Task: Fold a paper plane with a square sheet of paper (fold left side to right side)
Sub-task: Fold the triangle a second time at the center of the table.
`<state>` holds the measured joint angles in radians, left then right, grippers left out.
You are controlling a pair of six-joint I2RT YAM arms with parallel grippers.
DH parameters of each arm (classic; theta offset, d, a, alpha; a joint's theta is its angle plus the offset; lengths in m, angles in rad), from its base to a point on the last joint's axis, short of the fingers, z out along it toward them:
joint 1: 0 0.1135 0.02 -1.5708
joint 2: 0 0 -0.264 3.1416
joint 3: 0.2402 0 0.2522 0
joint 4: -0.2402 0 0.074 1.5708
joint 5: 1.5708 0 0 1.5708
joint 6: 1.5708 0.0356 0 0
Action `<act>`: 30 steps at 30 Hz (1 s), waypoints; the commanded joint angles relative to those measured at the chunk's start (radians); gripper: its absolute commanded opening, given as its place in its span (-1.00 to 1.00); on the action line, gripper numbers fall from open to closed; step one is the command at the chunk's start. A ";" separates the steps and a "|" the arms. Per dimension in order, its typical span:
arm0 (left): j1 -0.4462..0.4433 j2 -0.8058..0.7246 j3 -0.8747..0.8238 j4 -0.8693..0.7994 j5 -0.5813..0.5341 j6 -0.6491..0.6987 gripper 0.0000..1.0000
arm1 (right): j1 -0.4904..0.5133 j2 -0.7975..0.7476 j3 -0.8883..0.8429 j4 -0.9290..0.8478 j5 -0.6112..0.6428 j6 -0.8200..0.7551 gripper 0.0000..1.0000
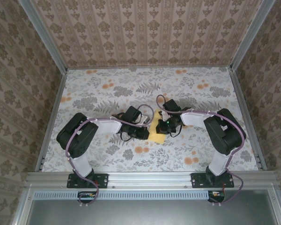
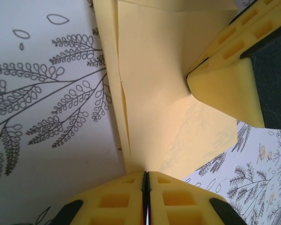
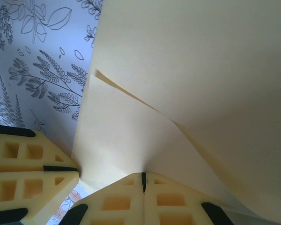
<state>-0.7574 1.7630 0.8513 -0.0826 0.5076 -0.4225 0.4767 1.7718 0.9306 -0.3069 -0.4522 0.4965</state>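
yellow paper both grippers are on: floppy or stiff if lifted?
Likely floppy: the paper bows and buckles where the right gripper pinches it. Probably very light and thin: the tablecloth print shows through it near the left gripper.

There were one folded yellow-orange paper sheet [image 1: 155,135], two yellow-padded grippers, left gripper [image 2: 146,178] and right gripper [image 3: 143,177], and one flower-printed tabletop [image 1: 107,91].

No legible text, label, brand, number or sign found. Table cover [image 1: 107,84] and walls [image 1: 145,28] carry printed plant and flower patterns, nothing readable.
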 commanded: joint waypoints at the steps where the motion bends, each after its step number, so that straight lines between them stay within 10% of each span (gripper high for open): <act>1: 0.005 0.032 -0.041 -0.085 -0.082 0.013 -0.79 | -0.034 -0.021 -0.001 -0.094 0.085 -0.030 -1.00; 30: 0.000 0.020 -0.038 -0.083 -0.081 0.019 -0.81 | -0.177 -0.072 0.050 -0.259 0.152 -0.125 -1.00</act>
<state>-0.7586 1.7634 0.8505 -0.0734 0.5034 -0.4225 0.3054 1.7382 0.9600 -0.4946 -0.3527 0.3882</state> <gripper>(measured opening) 0.096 0.051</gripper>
